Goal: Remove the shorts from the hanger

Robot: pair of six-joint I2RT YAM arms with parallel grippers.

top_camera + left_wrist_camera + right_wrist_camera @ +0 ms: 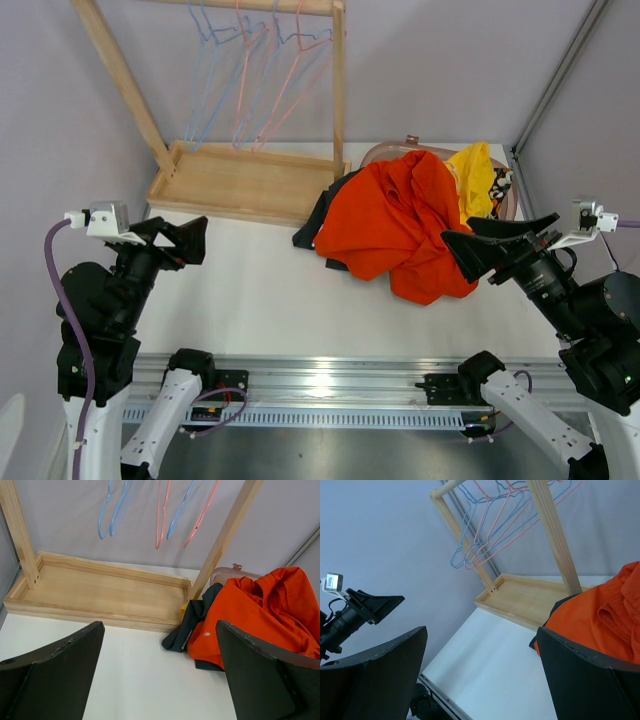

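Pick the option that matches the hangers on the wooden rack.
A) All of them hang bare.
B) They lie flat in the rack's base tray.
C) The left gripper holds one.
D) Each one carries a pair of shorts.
A: the hangers hang bare from the top bar of the rack, while the orange-red shorts lie heaped with other cloth on the table to the right.

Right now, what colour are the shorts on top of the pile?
The orange-red shorts lie on top, plain with no pattern; the top external view shows them best.

The orange-red shorts (260, 610) hide most of the pinkish basket (221, 575) beneath.
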